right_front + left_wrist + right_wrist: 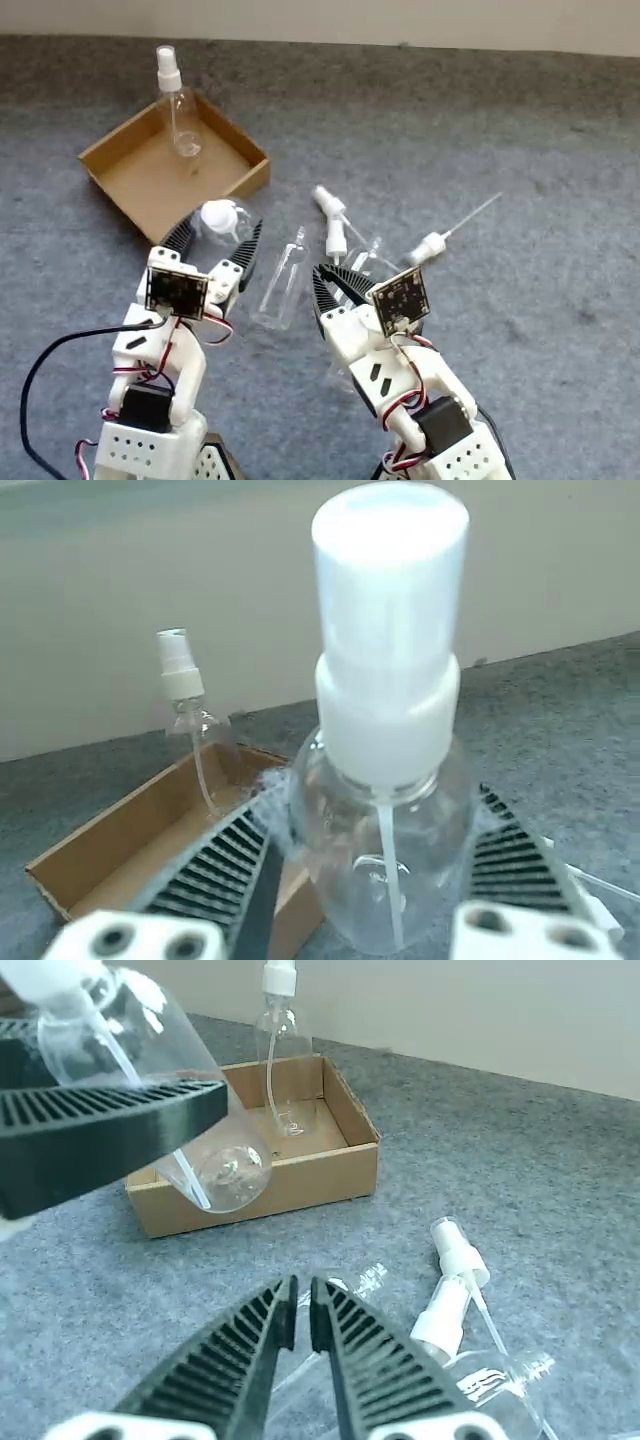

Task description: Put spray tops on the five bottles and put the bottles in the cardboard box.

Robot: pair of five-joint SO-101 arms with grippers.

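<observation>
Bottle (183, 125), capped, stands upright inside the cardboard box (138, 185), a second capped bottle (222, 216) is clamped in the left gripper (220, 232) just outside the box's near wall, and the right gripper (303, 1298) hangs closed and empty beside loose spray tops (335, 232).
</observation>
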